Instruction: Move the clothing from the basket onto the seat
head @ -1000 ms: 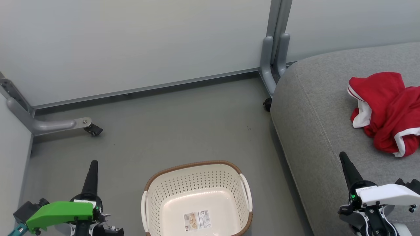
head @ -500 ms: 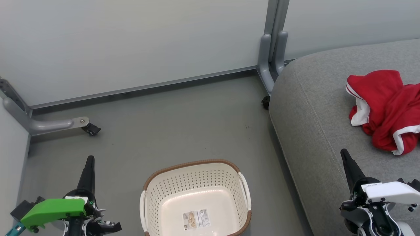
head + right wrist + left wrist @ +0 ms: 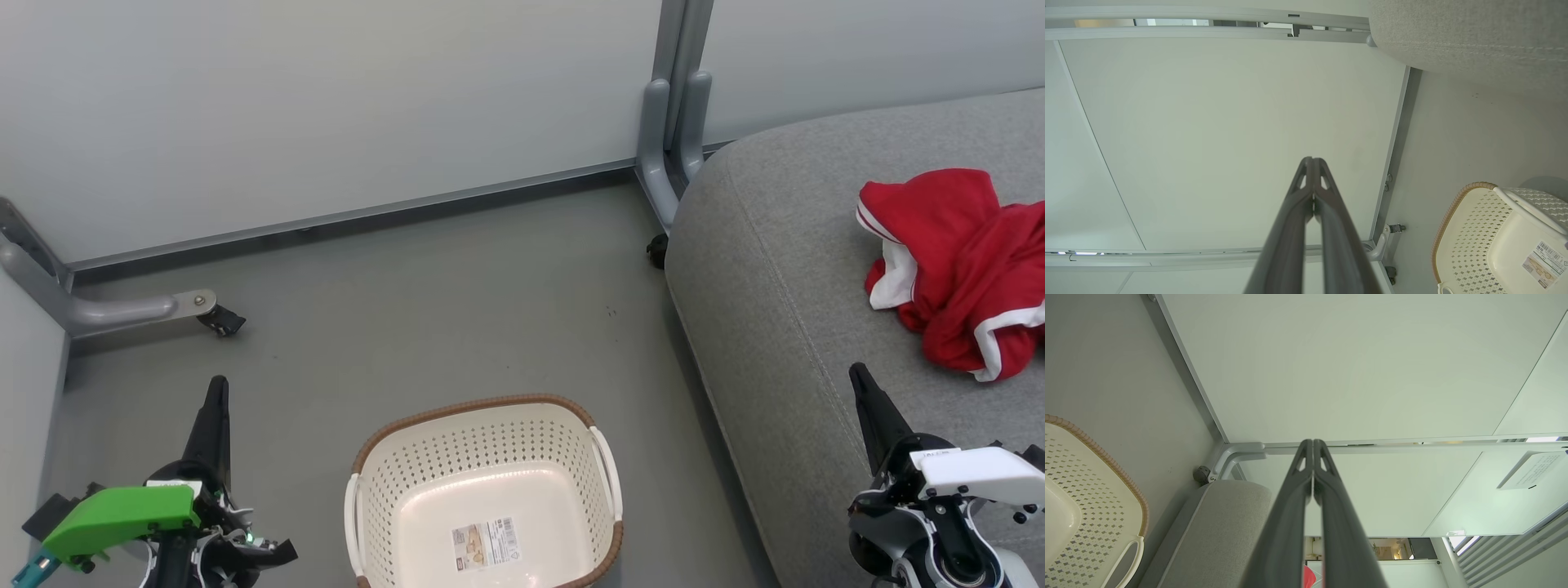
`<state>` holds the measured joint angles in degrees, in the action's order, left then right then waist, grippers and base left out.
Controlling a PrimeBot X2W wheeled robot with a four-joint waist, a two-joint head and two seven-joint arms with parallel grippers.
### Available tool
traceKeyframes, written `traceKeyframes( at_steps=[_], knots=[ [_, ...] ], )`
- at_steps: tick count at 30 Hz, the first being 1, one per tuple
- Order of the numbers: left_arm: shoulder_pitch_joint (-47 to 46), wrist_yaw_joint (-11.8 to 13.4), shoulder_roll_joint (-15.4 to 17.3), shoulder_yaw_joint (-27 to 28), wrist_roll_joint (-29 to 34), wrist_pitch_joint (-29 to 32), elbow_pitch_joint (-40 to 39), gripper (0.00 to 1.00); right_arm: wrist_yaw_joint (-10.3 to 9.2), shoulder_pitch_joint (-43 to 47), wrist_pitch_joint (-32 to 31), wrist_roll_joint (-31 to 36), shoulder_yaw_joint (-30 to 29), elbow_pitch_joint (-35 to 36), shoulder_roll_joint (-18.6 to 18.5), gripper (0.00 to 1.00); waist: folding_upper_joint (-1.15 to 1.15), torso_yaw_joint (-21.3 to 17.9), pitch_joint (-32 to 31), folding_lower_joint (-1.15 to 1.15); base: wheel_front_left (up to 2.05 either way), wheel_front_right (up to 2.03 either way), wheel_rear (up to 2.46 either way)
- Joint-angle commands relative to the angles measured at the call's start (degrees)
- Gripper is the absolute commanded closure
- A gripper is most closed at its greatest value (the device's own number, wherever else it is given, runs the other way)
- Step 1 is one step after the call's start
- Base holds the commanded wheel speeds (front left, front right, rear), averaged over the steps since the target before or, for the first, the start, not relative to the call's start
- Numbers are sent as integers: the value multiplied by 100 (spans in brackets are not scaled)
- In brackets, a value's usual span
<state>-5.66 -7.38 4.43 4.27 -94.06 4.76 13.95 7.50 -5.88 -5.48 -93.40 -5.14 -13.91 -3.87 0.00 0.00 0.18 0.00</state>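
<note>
At the lower left of the head view the left gripper points up the frame over the floor. Its two dark fingers are pressed together tip to tip with nothing between them, and its wrist view shows the same closed pair. At the lower right the right gripper is likewise pressed together on nothing, its fingers showing against the near part of the seat. Between the two, at the bottom centre, the basket stands upright on the floor, with a paper label on its base. It is well apart from both grippers and near the seat's left edge, not touching it. The seat takes the right side of the frame. On it, at the right edge and above the right gripper, lies the clothing, a crumpled red heap with white trim, apart from the fingers. Farther up, a grey frame leg with a castor sits at the left. A grey post stands by the seat's far corner, and pale wall panels cross the top.
</note>
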Motion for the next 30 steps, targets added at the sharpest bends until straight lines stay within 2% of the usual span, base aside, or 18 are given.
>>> traceKeyframes(
  at_steps=[1, 30],
  knots=[
    [-85, -26, 6, 30, -27, 18, 5, 100, -2, -51, -11, -21, -20, -14, 2, 100, 0, 0, 0, 0, 0, 0, 0],
    [-92, -26, -46, 88, 46, 70, 10, 100, -2, -56, -51, 31, -63, -17, 28, 100, 0, 0, 0, 0, 0, 0, 0]
  ],
)
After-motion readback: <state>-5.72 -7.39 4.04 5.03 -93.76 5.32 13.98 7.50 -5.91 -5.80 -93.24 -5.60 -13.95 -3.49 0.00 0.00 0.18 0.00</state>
